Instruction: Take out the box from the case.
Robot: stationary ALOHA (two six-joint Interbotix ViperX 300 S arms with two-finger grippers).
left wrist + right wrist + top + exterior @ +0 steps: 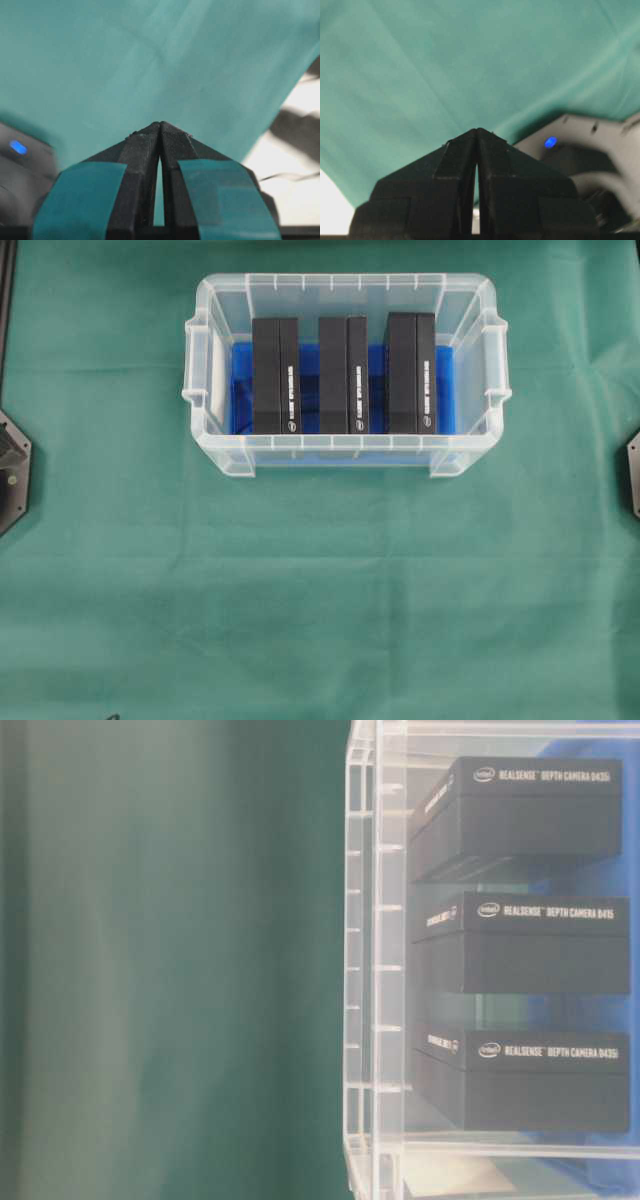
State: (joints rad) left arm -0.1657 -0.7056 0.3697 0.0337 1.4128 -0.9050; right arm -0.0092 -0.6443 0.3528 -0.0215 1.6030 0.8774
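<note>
Covering the whole table, a green cloth is seen bare in front of the case, which sits toward the far middle with its long axis running left to right. Inside it, on the blue lining, three black RealSense boxes are stood on edge in a row, gaps between them: the left box, the middle box and the right box, each long axis pointing front to back. Neither arm reaches the case in the overhead view; only the mounts show at the side edges, so no arm can be judged nearer. The left gripper and the right gripper are both seen closed, empty, over cloth. Entry is judged possible only from above, past the ribbed rim.
</note>
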